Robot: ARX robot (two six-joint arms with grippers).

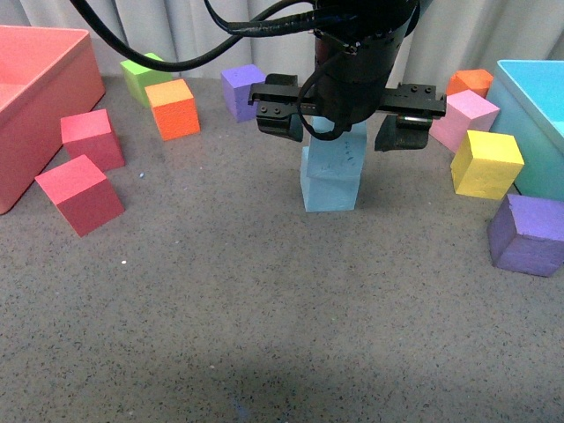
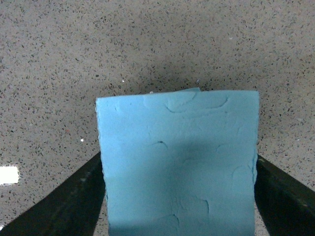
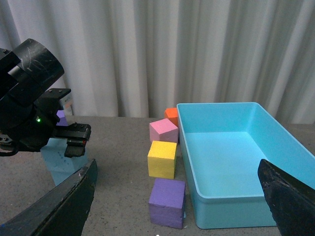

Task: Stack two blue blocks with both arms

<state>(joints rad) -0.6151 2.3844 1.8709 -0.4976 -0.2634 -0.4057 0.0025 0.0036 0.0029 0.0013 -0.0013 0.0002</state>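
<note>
Easing off: left gripper (image 1: 350, 119), jaws apart astride upper blue block (image 1: 339, 145) atop lower blue block (image 1: 330, 187), should lift straight up w/o nudging; right gripper (image 3: 177, 196) wide open, empty.

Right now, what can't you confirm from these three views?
- Front view: the top blue block is partly covered by the left gripper.
- Left wrist view: the block fills the lower middle of the frame; the bottom blue block is hidden beneath, so alignment is unclear.
- Right wrist view: the right gripper's fingers show, cut off by the frame edge.
</note>
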